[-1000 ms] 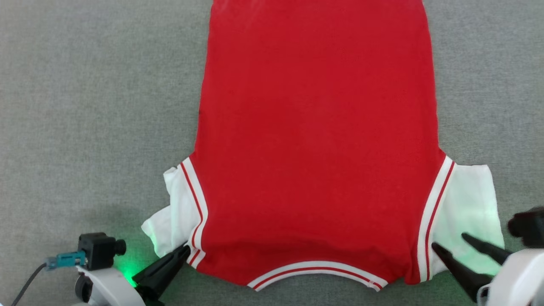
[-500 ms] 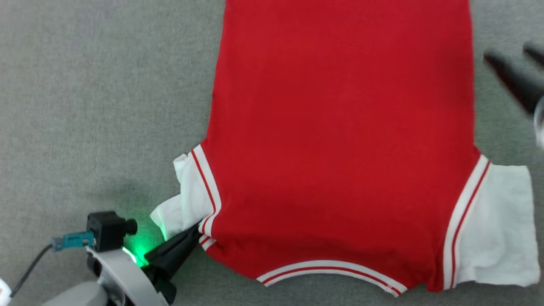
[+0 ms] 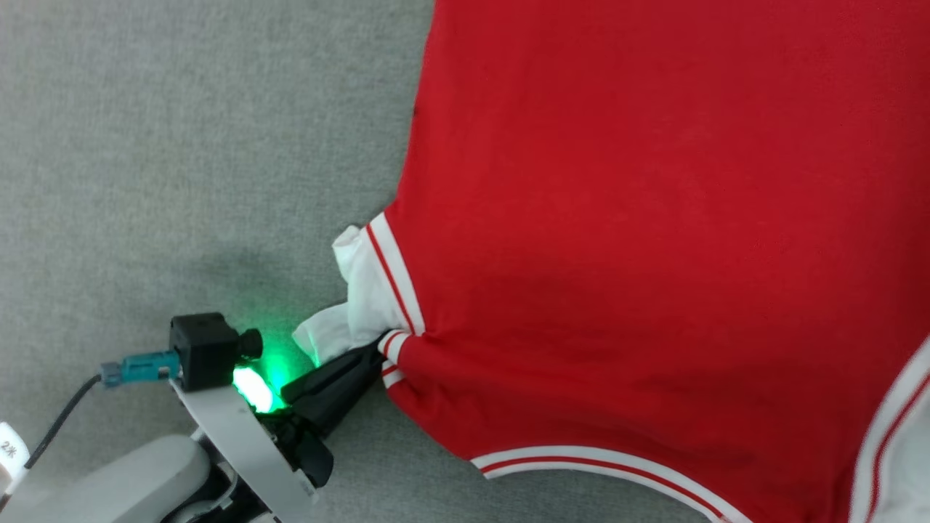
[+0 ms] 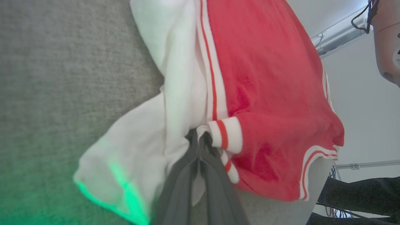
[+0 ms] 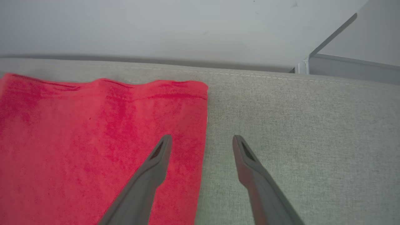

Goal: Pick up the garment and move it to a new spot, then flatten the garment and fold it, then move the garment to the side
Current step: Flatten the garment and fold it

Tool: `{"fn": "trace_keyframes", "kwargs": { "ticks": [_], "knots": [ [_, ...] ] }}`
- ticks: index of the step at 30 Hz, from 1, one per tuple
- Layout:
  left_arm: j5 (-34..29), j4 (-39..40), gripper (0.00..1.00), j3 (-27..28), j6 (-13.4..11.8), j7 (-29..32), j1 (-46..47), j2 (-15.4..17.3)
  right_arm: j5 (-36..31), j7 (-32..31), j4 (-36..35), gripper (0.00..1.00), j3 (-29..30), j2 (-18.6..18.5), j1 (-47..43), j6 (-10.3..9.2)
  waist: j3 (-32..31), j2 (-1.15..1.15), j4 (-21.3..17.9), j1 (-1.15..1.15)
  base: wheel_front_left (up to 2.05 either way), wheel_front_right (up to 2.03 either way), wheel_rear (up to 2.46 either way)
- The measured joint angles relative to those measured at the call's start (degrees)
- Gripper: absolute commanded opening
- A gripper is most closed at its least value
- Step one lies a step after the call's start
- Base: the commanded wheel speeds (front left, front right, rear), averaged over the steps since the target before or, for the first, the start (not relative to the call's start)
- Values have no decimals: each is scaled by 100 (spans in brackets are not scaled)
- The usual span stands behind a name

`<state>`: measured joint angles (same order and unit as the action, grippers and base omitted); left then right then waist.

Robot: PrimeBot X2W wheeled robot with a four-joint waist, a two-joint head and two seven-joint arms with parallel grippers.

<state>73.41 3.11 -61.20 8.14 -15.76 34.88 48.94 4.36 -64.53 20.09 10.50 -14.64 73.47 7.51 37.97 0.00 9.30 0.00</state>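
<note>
The grey cloth surface (image 3: 182, 145) spreads wide, and the garment (image 3: 654, 254) lies spread on it, plain red side up, filling the head view from twelve round to five o'clock. Its white sleeve (image 3: 360, 290) bunches at the garment's eight o'clock edge. Down at seven o'clock, the left gripper (image 3: 376, 347) is pinched tight on the striped trim (image 4: 225, 134) beside that sleeve. The right gripper (image 5: 202, 137) hangs wide apart and empty, one finger over red cloth, the other over grey.

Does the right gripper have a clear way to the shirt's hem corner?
Probably yes: the right gripper is open astride the T-shirt's side edge, nothing between it and the hem corner.
</note>
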Motion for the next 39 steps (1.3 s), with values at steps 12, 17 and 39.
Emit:
{"fn": "trace_keyframes", "kwargs": {
  "ticks": [12, 17, 39],
  "knots": [
    [-21, 253, 0, -5, 80, -40, 248, -57, -1204, 35, 1158, 100, 710, 371, 916, -4, 632, 0, 373, 0, 0, 0, 0],
    [-1, 314, 0, 33, 81, -41, 237, -34, -1427, -51, 1224, 82, 867, 479, 1058, -5, 700, 0, 371, 0, 0, 0, 0],
    [-47, 107, 0, 605, 75, 9, -183, -172, -140, 266, 433, 0, -181, 162, -104, -3, 291, 0, 125, 0, 0, 0, 0]
  ]
}}
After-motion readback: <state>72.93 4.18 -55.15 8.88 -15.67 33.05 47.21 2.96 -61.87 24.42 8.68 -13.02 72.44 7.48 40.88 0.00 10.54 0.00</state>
